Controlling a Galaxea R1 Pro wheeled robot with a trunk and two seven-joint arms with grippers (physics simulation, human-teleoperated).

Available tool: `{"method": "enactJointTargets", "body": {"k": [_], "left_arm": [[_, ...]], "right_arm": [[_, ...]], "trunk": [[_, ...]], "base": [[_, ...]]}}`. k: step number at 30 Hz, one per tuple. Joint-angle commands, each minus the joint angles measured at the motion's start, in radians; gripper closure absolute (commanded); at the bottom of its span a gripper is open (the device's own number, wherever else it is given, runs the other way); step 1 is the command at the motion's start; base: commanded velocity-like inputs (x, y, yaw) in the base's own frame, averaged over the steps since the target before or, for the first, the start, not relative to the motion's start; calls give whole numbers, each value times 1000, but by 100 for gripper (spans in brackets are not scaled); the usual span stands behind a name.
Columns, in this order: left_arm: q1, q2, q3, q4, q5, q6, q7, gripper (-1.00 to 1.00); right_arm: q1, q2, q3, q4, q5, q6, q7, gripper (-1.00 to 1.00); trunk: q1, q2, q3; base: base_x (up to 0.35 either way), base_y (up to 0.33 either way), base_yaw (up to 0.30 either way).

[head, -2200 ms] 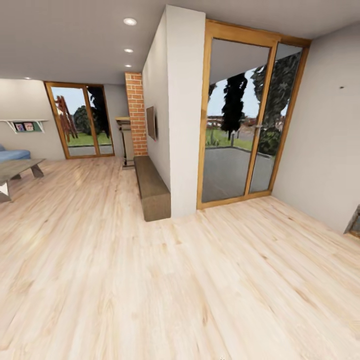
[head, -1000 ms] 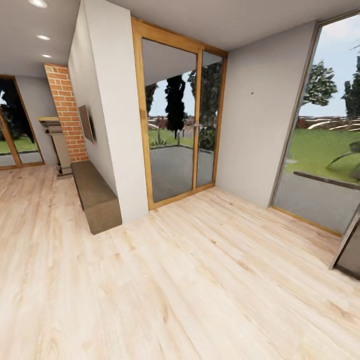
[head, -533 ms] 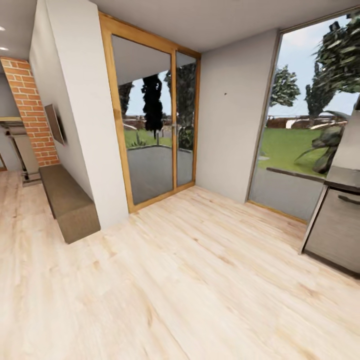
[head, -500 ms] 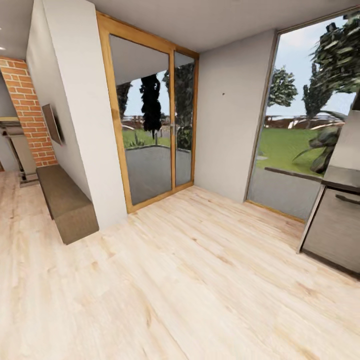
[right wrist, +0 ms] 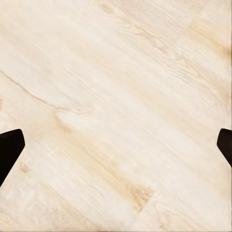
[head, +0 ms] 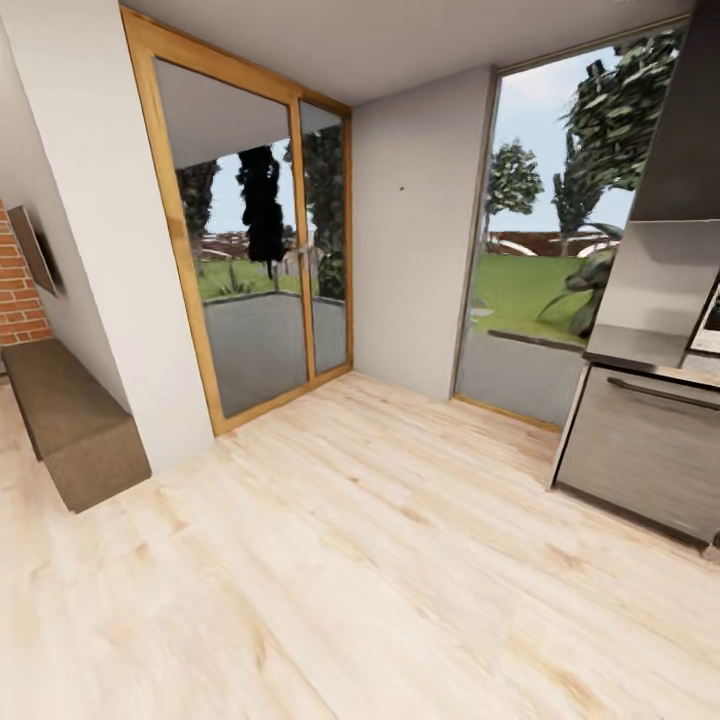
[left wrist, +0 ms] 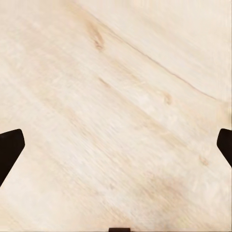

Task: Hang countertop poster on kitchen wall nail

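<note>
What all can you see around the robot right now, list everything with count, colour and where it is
wall nail: one, dark, on pale grey wall between glass door and window
glass door: one, wood-framed, left of centre
window: one, tall, garden beyond
cabinets: two, right: a dark upper one and a grey-brown lower one with dark handle
kitchen countertop: one, dark grey, above lower cabinet
bench: one, brown, left
floor: pale wood
left gripper: black fingertips spread, over floor
right gripper: black fingertips spread, over floor

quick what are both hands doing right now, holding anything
Left hand: open, holding nothing, over the pale wooden plank floor.
Right hand: open, holding nothing, over the same floor.
</note>
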Motion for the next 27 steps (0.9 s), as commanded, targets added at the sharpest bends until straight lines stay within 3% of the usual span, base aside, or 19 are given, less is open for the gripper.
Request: {"method": "enactJointTargets", "body": {"k": [1,27], "left_arm": [[1,0,1,-2,-1,-1,0,-100],[1,0,0,-2,-2,0,0,-100]], "right_arm": [[-1,0,-1,1,-1,-3,0,-100],[-1,0,-1,3,-2,-3,0,-100]], "trunk": [[0,0,-1],[0,0,-1]], "base": [[182,-255,-270],[177,-270,-298]]}}
